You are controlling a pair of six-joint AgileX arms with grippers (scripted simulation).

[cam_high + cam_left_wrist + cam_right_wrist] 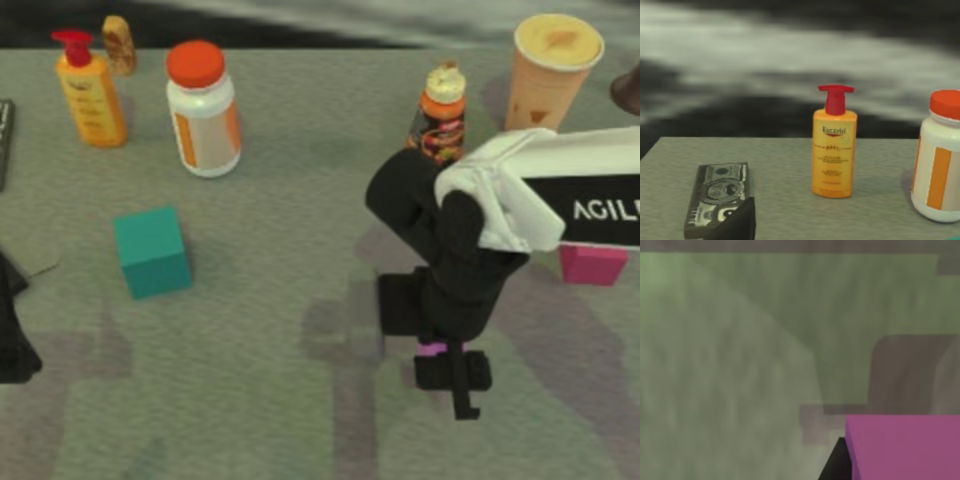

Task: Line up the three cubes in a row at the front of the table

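The right gripper [452, 372] hung over the table [280, 400] at about five o'clock from its centre, fingers pinching a small purple-pink cube [432, 349] of which only a sliver showed from above; the right wrist view showed that cube [902, 447] large and close, above the cloth. The teal cube [151, 251] sat alone at roughly nine o'clock, well apart from the gripper. Another pink-magenta cube [593, 265] lay at three o'clock, partly under the white arm. The left gripper [12, 330] sat parked at the left edge; I could not tell how its fingers stood. Along the twelve o'clock side stood a pump bottle [90, 92], a white jar [203, 108], a small bottle [441, 112] and a cup [552, 70].
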